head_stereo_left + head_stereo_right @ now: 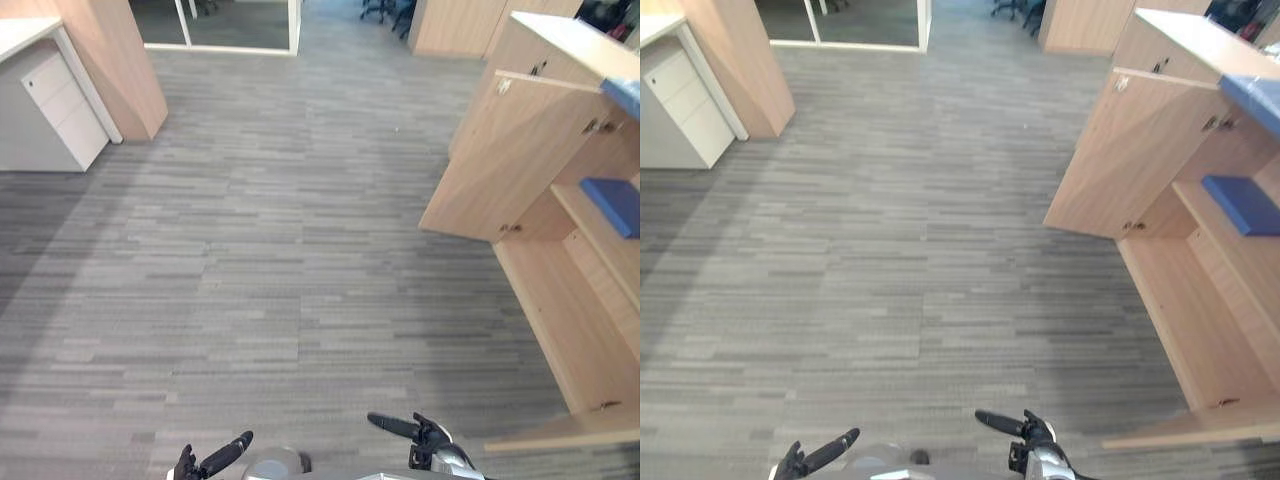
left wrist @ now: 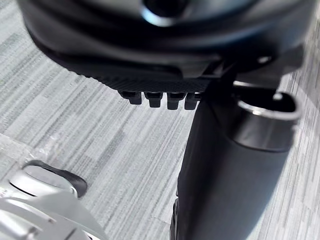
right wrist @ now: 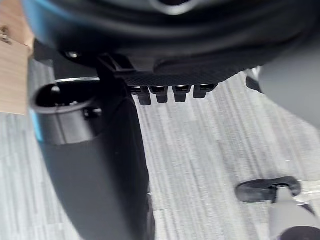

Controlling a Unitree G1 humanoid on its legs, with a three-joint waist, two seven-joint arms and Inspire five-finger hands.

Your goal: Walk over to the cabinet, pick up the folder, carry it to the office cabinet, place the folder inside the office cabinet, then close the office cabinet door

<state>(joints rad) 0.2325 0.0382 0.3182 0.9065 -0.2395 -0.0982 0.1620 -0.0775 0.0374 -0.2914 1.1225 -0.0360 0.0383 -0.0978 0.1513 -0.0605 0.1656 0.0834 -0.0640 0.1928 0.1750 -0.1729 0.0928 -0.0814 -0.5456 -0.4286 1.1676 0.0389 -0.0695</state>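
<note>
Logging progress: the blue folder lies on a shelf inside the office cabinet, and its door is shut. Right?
No: the door stands wide open, as the left eye view shows. The blue folder does lie on a shelf inside the office cabinet.

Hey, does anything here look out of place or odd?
Nothing looks spilled or damaged. One thing stands out: the door of the office cabinet is swung wide open over the floor, with the blue folder lying on a shelf inside.
</note>
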